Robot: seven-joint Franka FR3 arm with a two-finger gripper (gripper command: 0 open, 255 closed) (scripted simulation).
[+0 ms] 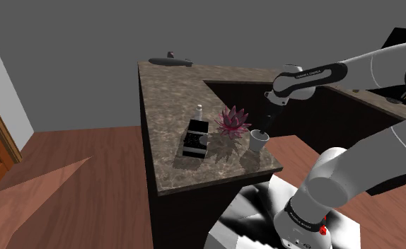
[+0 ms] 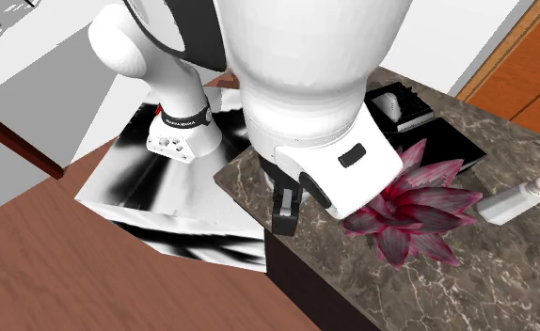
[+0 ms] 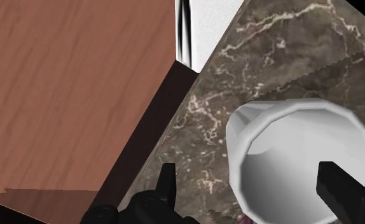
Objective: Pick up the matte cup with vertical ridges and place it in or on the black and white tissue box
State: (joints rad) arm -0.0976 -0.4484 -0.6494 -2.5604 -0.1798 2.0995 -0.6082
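Cup (image 3: 302, 153) (one, white, upright) stands with one wall between the gripper's (image 3: 246, 170) two open fingers (image 3: 167, 186); one tissue box (image 1: 193, 139) sits near it.

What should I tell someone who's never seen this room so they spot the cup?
Look at the brown marble counter, at the corner nearest the white robot arm. Beside the red spiky plant stands a small cup, open-topped and all white, unlike the black-and-white tissue box.

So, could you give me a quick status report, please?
Gripper open over the white cup, not clasping. Cup upright near counter edge. Red plant close beside cup, toward tissue box.
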